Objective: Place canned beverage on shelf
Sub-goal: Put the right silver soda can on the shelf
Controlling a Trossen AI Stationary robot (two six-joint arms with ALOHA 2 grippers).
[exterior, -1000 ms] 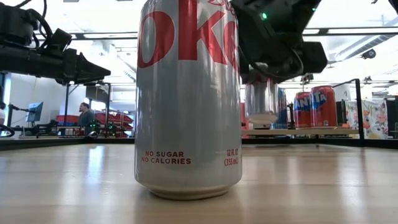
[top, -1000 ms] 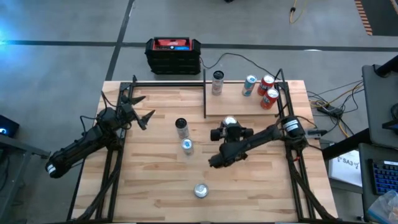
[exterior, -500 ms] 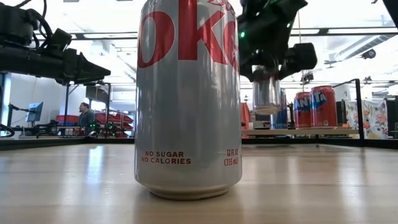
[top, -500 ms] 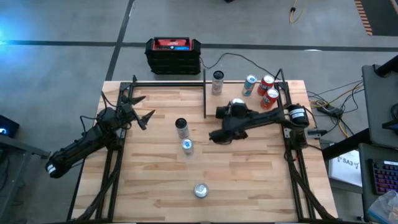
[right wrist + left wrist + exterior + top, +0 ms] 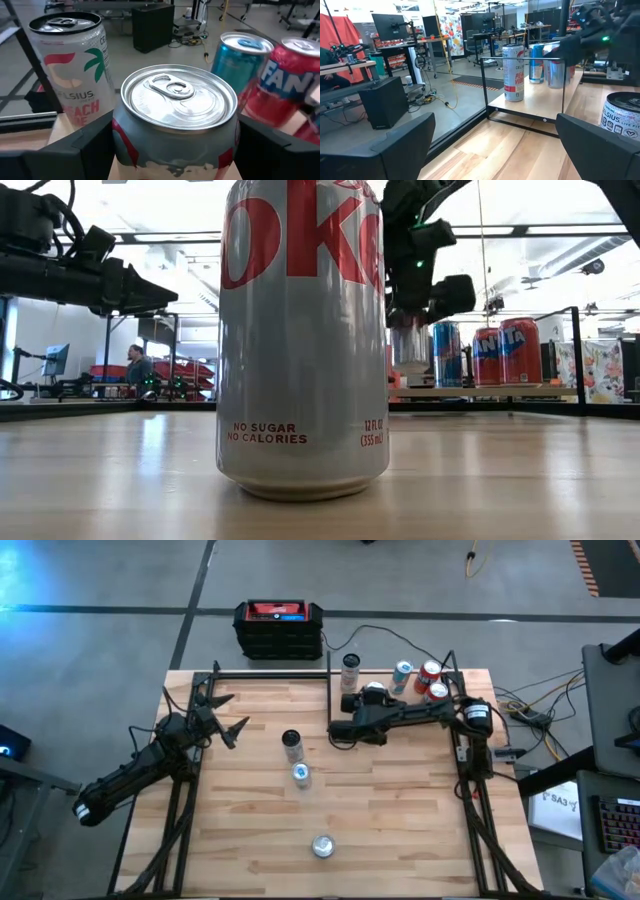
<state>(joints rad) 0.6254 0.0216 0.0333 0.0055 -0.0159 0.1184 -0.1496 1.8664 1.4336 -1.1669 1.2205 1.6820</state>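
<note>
transport is nearing completion: the right hand (image 5: pixel 372 697), fingers closed around the silver can (image 5: pixel 176 120), has swung from mid-desk over the shelf (image 5: pixel 400 712) beside the cans standing there, leaving lowering and release, while the left hand (image 5: pixel 222 720) is waiting fully open.
</note>
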